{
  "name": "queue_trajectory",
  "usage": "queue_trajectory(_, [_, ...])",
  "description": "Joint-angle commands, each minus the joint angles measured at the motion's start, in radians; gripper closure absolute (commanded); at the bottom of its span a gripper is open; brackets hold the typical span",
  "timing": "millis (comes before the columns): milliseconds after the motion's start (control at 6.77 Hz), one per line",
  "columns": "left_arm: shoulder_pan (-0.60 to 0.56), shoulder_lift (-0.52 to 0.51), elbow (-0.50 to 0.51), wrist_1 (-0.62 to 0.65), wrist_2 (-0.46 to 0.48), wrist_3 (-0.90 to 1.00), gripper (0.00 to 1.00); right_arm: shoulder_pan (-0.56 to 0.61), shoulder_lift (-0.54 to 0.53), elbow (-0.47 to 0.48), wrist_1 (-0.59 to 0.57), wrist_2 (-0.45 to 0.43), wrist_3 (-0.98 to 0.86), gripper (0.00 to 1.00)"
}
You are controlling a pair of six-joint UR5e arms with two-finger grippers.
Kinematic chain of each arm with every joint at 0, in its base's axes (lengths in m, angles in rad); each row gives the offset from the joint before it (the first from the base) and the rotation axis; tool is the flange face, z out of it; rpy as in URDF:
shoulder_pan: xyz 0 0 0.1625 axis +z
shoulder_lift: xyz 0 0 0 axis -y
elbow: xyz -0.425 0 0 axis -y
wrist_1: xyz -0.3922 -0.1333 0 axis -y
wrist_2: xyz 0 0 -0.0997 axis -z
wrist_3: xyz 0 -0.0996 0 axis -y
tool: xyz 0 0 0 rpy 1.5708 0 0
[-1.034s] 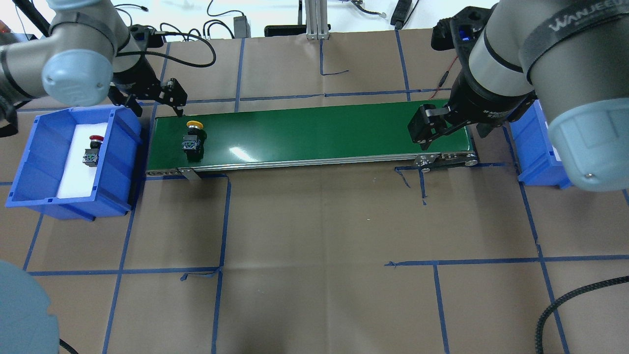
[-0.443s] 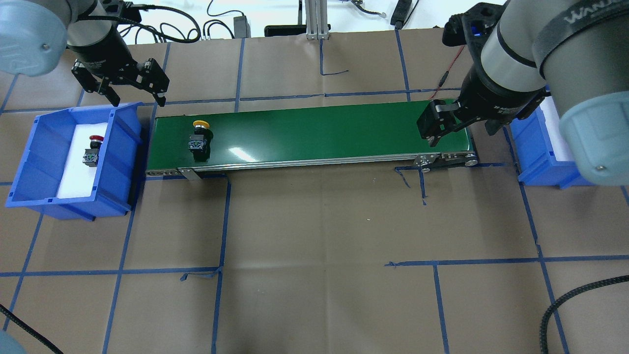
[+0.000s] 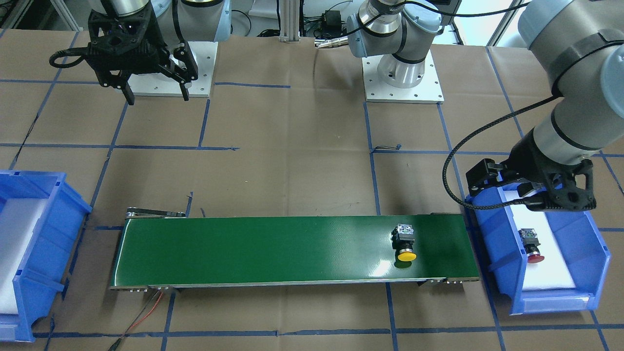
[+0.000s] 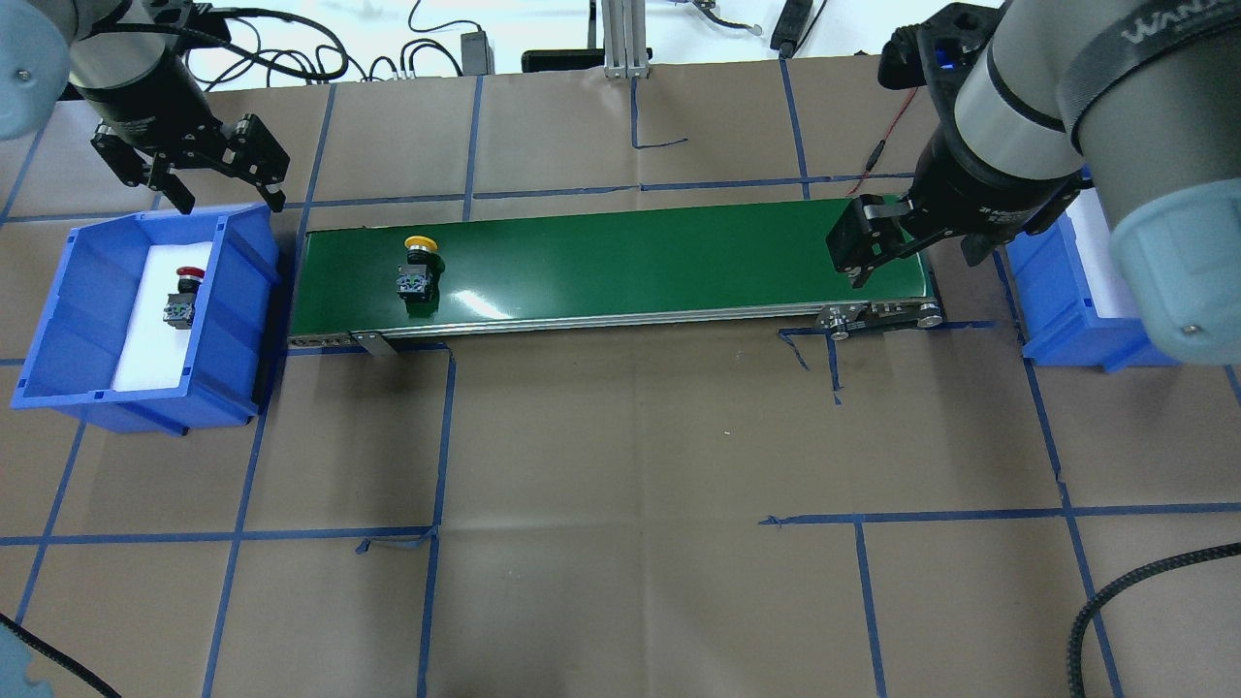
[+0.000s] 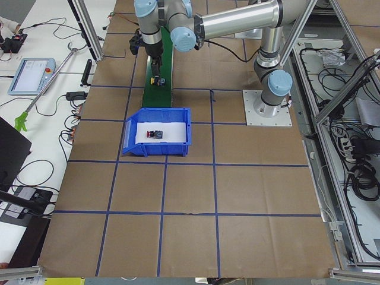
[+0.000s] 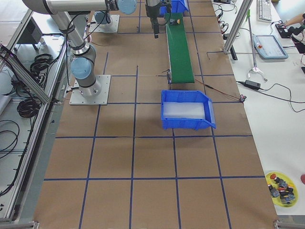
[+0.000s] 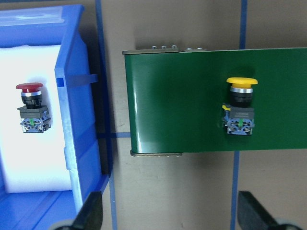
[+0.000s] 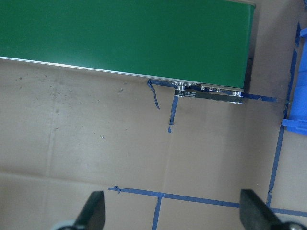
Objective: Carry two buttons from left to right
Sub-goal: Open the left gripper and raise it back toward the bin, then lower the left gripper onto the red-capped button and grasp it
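The yellow-capped button [image 4: 419,264] lies on its side on the green belt [image 4: 620,257] near its left end, also in the front view [image 3: 405,243] and the left wrist view [image 7: 240,108]. A red-capped button [image 4: 182,296] lies on white foam in the left blue bin [image 4: 58,320], seen too in the wrist view [image 7: 31,108]. High over that bin's far right corner hangs my left gripper [image 4: 231,199], open and empty. At the belt's right end my right gripper [image 4: 914,271] is raised, open and empty; its wrist view shows belt, paper and the right blue bin's edge.
The right blue bin [image 4: 1066,301] with white foam stands just past the belt's right end. Brown paper with blue tape lines covers the table. Cables and an aluminium post [image 4: 625,39] lie beyond the far edge.
My left gripper moved left, from the belt's left end to above the bin's far corner. The yellow button travelled a little to the right on the belt. My right gripper shifted slightly right.
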Motion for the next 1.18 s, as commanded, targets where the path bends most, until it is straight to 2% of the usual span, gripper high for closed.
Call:
queue_trajectory(0, [0.114, -0.023, -0.003, 0.022, 0.000, 0.135, 0.00, 0.000, 0.000, 0.000, 0.000, 0.000, 0.001, 0.00])
queue_trajectory(443, [0.272, -0.062, 0.002, 0.059, 0.000, 0.324, 0.00, 0.000, 0.000, 0.000, -0.001, 0.000, 0.004, 0.00])
queue_trajectory(739, [0.283, -0.123, -0.030, 0.198, -0.002, 0.361, 0.01, 0.000, 0.000, 0.001, -0.001, 0.000, 0.006, 0.00])
queue_trajectory(1034, [0.288, -0.193, -0.032, 0.259, -0.011, 0.363, 0.01, -0.001, 0.000, 0.001, -0.001, 0.000, 0.007, 0.00])
